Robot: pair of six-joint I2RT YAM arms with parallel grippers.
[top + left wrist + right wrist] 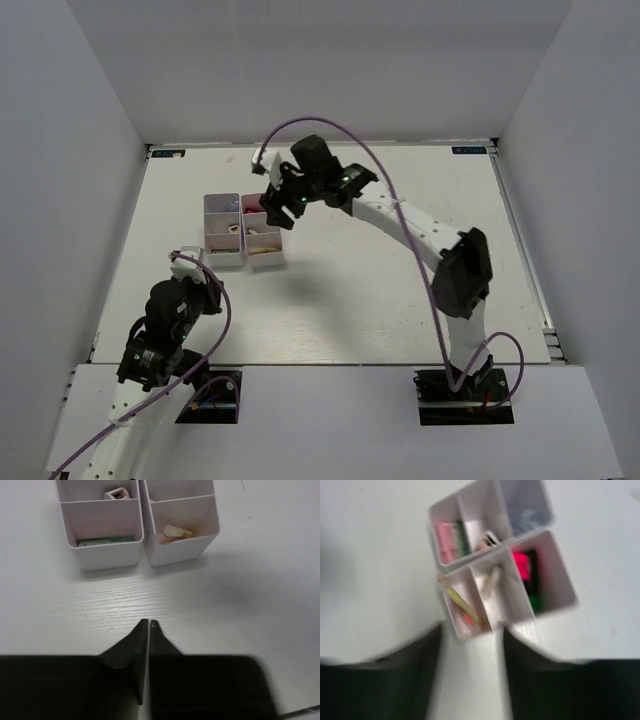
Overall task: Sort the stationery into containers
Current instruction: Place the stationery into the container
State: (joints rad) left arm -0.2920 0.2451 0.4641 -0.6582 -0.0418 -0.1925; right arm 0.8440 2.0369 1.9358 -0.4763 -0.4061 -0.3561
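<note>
The containers (222, 232) are a white block of joined bins left of the table's middle. In the right wrist view the block (547, 502) holds pink and green pieces (451, 540), black highlighters with pink and green caps (527, 575), a yellow pencil (465, 607), a cream piece (492, 580) and clips (530, 517). My right gripper (272, 198) hovers over the block's right side; it (471, 630) is open and empty, and the view is blurred. My left gripper (203, 272) (149, 623) is shut and empty, well above the table just in front of the block (107, 557).
In the left wrist view the near left bin holds a green piece (105, 541) and the near right bin a yellowish piece (176, 531). White walls enclose the table on three sides. A small white camera with a cable is mounted on the right wrist.
</note>
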